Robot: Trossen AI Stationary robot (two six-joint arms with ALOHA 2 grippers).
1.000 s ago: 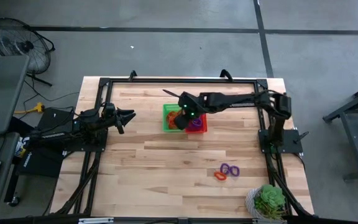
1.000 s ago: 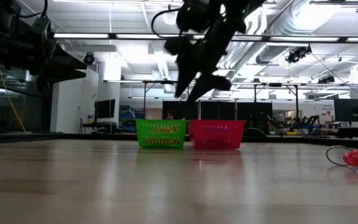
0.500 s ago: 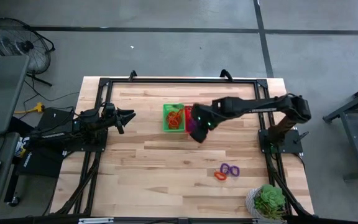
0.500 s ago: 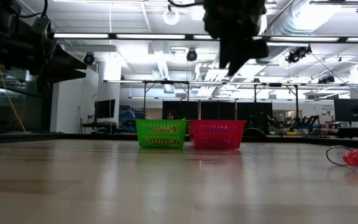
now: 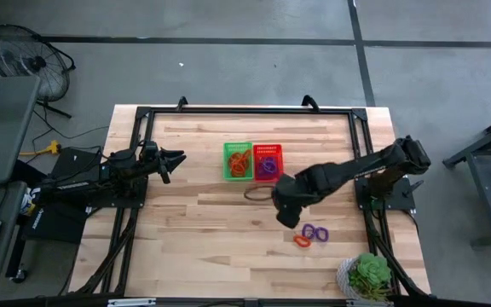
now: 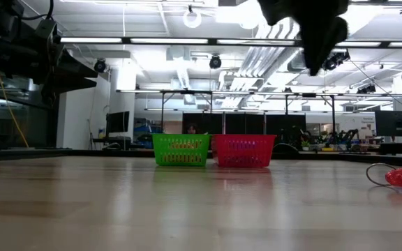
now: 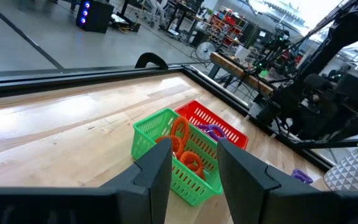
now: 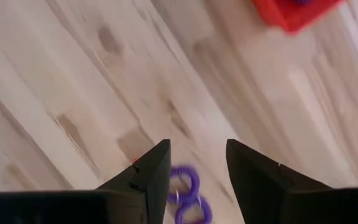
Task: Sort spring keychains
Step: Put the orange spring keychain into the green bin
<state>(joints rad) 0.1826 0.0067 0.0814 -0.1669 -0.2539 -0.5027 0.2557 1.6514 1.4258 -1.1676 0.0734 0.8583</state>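
The right gripper (image 5: pixel 286 215), jaws apart and empty, hangs at lower centre-right of the high view, near two purple coiled keychains (image 5: pixel 315 232) and an orange one (image 5: pixel 302 240) on the pale wood counter (image 5: pixel 194 230). Best to descend squarely over one loop. Mesh baskets (image 5: pixel 252 161) sit upper centre. Left gripper (image 5: pixel 174 159) waits mid-left, jaws parted

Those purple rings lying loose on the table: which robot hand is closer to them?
The right hand, hovering just beside the purple rings. The left hand waits far off at the table's opposite edge.
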